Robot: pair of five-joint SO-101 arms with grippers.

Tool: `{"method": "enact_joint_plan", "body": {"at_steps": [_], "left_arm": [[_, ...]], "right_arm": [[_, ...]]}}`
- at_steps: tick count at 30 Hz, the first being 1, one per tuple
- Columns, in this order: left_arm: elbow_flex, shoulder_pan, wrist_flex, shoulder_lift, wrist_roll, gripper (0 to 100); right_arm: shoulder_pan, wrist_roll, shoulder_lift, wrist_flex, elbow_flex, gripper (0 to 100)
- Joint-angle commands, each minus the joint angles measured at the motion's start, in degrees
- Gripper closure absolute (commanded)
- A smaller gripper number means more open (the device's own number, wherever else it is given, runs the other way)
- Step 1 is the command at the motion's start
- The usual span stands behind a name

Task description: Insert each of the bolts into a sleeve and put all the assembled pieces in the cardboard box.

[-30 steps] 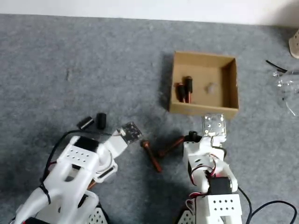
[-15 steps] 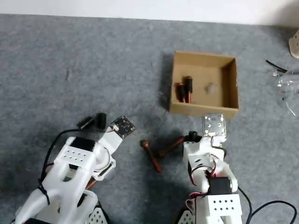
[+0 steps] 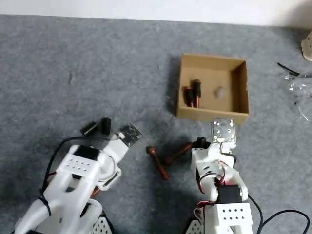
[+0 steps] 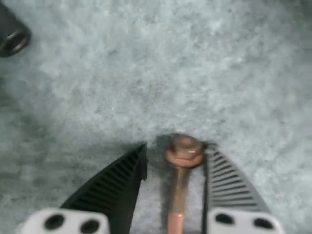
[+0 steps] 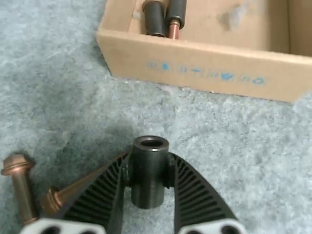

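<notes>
My left gripper (image 3: 129, 132) (image 4: 175, 146) sits low over the carpet, left of the two loose copper bolts, closing on a copper bolt (image 4: 181, 161) whose head is at the fingertips. Two black sleeves (image 3: 89, 128) (image 3: 105, 126) lie just beyond it, and one sleeve (image 4: 12, 36) appears in the left wrist view. My right gripper (image 3: 200, 143) (image 5: 149, 163) is shut on an upright black sleeve (image 5: 148, 170) just in front of the cardboard box (image 3: 212, 115) (image 5: 204, 68). The loose bolts (image 3: 159, 165) (image 3: 178, 152) lie between the arms. Assembled pieces (image 3: 192, 93) (image 5: 163, 14) rest inside the box.
Grey carpet covers the whole work area. Clear plastic pieces and black wires (image 3: 297, 80) lie at the far right edge. The box's right half holds just a pale smudge (image 3: 221, 91). Open carpet stretches across the back left.
My left gripper has barely moved and is slowly closing. The right arm and its sleeve have stayed put.
</notes>
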Motion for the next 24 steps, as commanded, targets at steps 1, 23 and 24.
{"method": "enact_joint_plan", "body": {"at_steps": [1,23,24], "left_arm": [[1.2,-0.3,-1.3,1.2,0.2,94],[-14.1,4.3,-3.3,0.7,0.3,100],[-15.7,4.4,-3.3,0.7,0.3,100]], "right_arm": [[0.7,0.7,-0.7,-1.8,-0.5,99.4],[0.7,0.8,-0.8,-2.1,1.3,99.4],[0.7,0.8,-0.8,-2.1,1.3,99.4]]}}
